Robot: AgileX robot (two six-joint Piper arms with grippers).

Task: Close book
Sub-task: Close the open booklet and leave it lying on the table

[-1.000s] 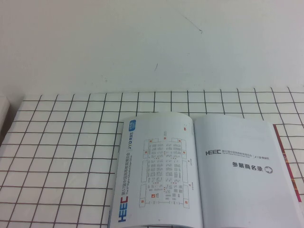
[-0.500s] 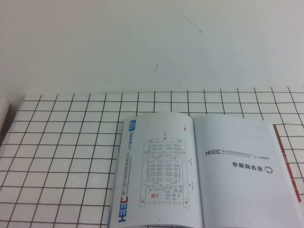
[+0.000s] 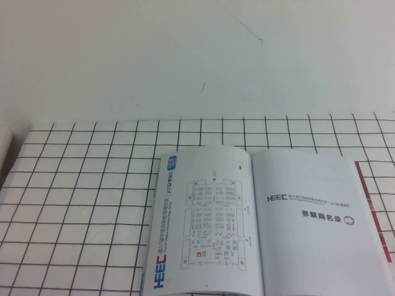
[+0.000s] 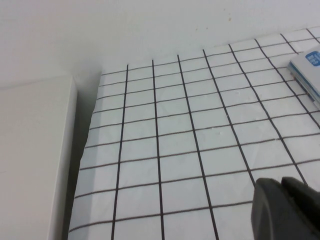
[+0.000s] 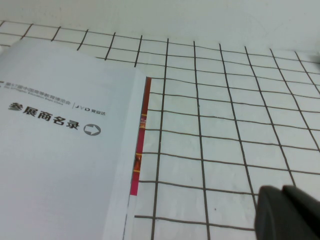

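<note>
Open book [image 3: 259,222] lying flat on the table, which is covered by a white checked cloth [image 3: 80,203]; the book fills the lower centre and lower right of the high view, cut by the bottom edge. The left-hand page [image 3: 207,216] carries a floor-plan diagram, the right-hand page [image 3: 315,216] a short printed title. A red cover edge [image 3: 370,206] shows beyond the right-hand page. A plain white wall [image 3: 185,55] fills the upper half.

Neither arm appears in the high view. The left gripper [image 4: 285,200] shows only in its wrist view, over bare cloth, well apart from a corner of the book [image 4: 306,67]. The right gripper [image 5: 285,210] is over cloth just beside the book's [image 5: 65,140] red-edged side. For both, whether the jaws are open or closed cannot be told.
</note>
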